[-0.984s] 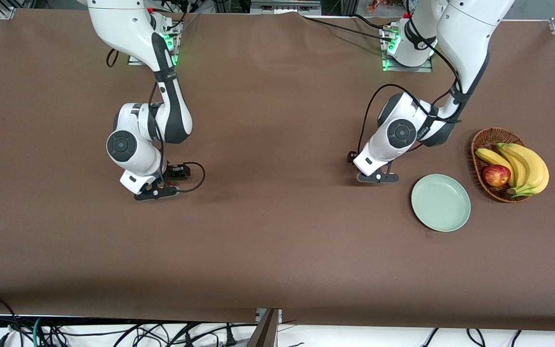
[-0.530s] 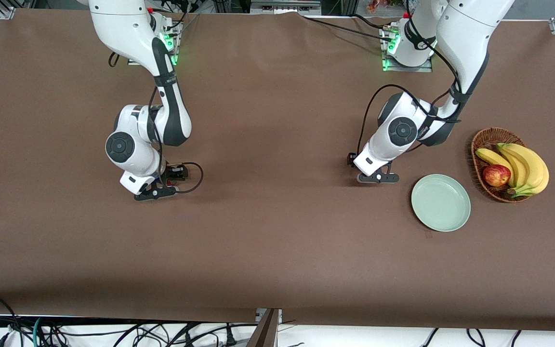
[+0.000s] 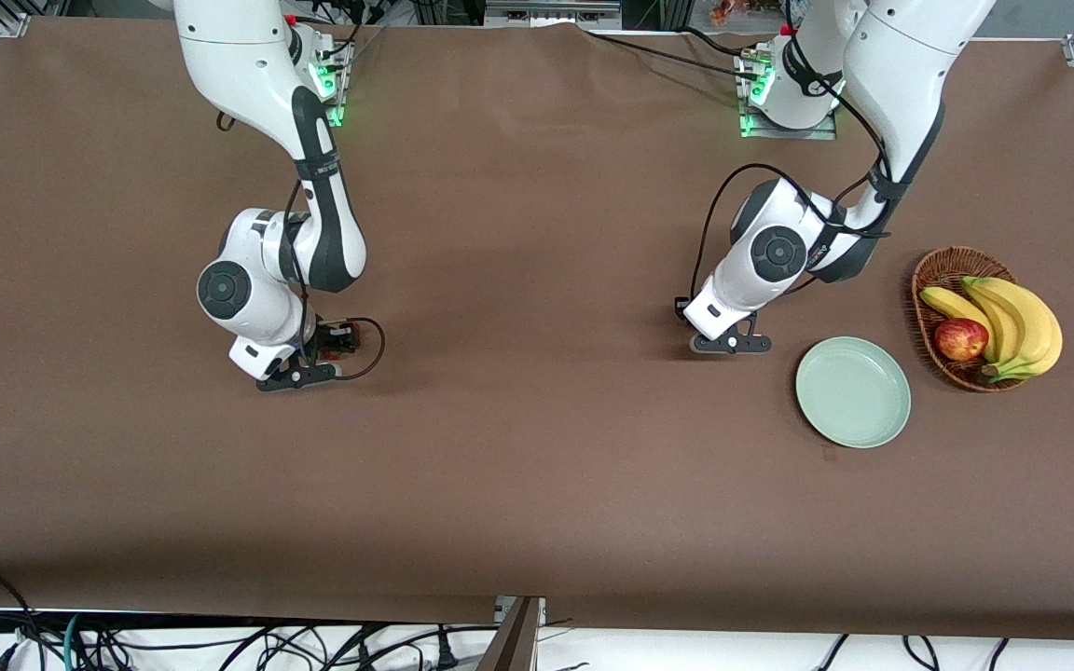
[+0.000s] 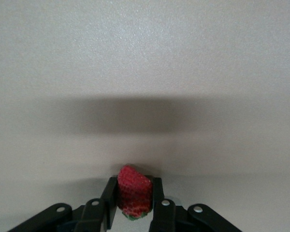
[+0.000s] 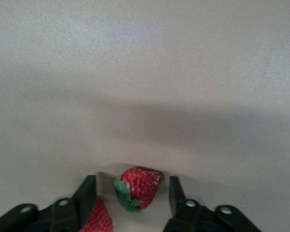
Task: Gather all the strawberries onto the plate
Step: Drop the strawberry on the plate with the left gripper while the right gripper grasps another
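One strawberry (image 4: 134,192) is clamped in the left gripper (image 4: 134,203) beside the empty plate (image 3: 853,391), while the right gripper (image 5: 130,198), shifted slightly toward its table end, brackets another strawberry (image 5: 139,188) with jaws apart, a third berry (image 5: 97,218) alongside.

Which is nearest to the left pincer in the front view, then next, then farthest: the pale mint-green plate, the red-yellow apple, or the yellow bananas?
From the left pincer, low over the brown table:
1. Pale mint-green round plate, beside it, toward the left arm's end.
2. Red-yellow apple, in the brown wicker basket.
3. Yellow bananas, in the same basket, farthest out.
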You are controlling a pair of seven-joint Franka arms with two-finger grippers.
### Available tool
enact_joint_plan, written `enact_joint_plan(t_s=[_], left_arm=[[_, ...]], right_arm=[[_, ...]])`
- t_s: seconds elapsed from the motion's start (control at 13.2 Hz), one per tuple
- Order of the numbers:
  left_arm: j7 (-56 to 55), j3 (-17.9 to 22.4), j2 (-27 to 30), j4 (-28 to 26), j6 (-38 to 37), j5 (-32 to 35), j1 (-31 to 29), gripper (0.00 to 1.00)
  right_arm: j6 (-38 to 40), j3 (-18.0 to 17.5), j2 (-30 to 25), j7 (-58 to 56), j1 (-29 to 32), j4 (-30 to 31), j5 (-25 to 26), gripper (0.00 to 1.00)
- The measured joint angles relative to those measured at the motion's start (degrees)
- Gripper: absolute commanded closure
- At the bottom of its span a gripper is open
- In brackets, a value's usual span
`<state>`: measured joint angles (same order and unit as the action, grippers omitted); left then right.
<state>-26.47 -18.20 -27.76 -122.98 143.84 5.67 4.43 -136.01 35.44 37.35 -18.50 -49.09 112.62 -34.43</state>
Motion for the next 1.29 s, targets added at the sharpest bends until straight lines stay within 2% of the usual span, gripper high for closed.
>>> enact_joint_plan(t_s=[0.15,0.3,0.38,0.53,0.76,0.98,1.29], left_arm=[[0.0,0.0,0.1,0.2,0.0,0.0,-0.1,0.94],[0.6,0.1,0.6,1.6,-1.0,0.1,-1.6,0.94],[2.1,0.3,1.1,3.1,-3.0,0.2,-2.8,0.94],[7.7,1.2,2.0,6.5,-6.6,0.2,-5.8,0.90],[20.2,6.6,2.8,9.1,-8.0,0.3,-7.9,0.88],[29.5,9.4,2.5,9.2,-8.0,0.2,-10.8,0.83],[31.4,10.8,1.5,9.1,-8.0,0.2,-12.3,0.79]], right_arm=[[0.0,0.0,0.0,-0.1,0.0,0.0,0.0,0.56],[-0.1,0.0,0.0,-0.1,0.0,0.0,-0.1,0.69],[-0.1,0.0,0.0,-0.1,0.0,0.0,-0.1,0.71],[0.0,0.0,-0.1,-0.1,0.1,0.0,-0.1,0.72],[0.9,-0.2,-0.4,-0.1,-0.2,-1.2,-0.5,0.72],[9.1,0.8,-1.3,1.4,-0.1,-6.3,-1.0,0.71],[22.6,1.6,-2.5,10.8,-0.1,-15.7,-1.0,0.68]])
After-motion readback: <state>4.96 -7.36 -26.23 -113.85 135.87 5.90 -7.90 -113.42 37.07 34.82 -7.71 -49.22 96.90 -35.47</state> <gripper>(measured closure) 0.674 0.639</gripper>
